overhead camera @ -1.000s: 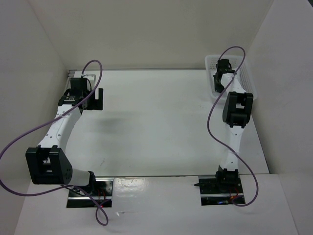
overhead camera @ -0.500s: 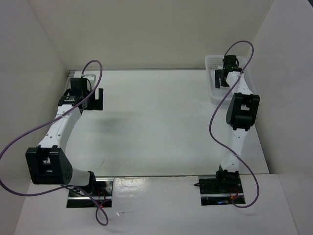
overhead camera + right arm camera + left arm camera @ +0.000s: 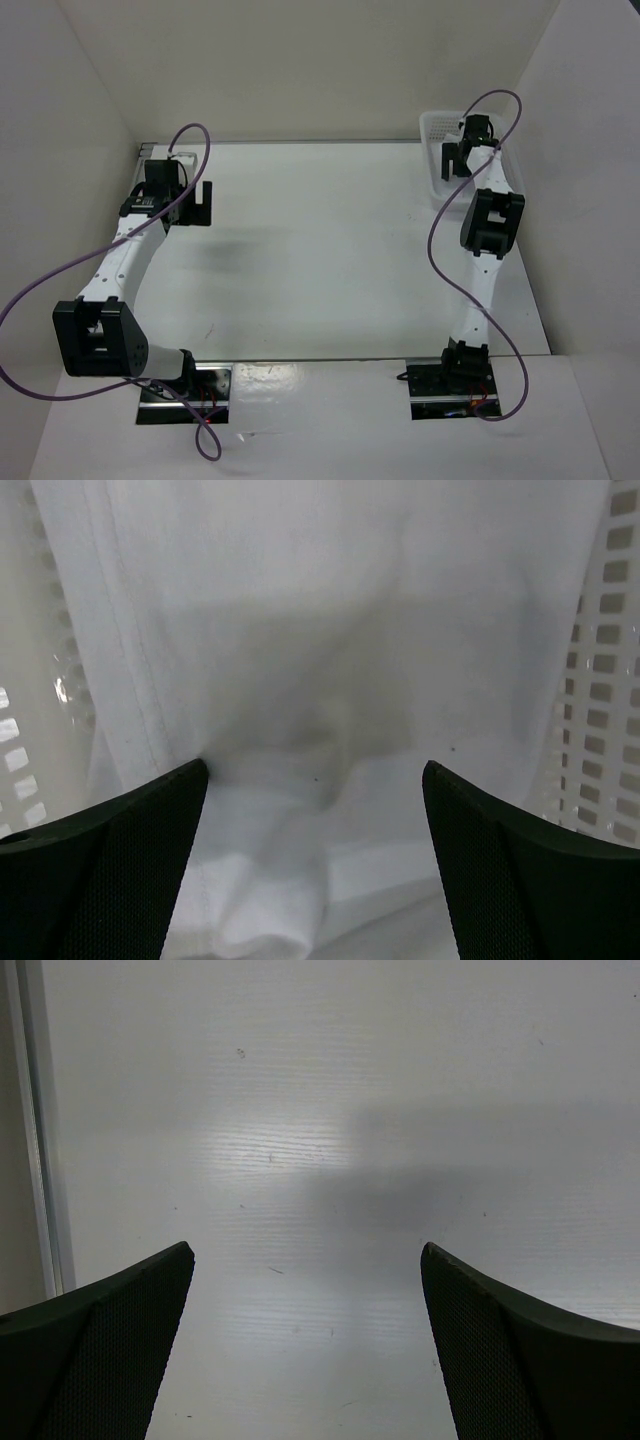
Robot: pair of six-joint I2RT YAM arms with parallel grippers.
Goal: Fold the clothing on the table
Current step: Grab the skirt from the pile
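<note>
Right gripper (image 3: 314, 767) opened above clothing (image 3: 320, 630) (seam (image 3: 128, 660) lengthwise).

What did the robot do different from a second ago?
The right gripper slid a little to the right and toward the far wall over the basket, and its jaws went from shut to open. It now hangs open above the clothing lying in the basket, holding nothing. The left gripper stayed open and still over the table.
</note>
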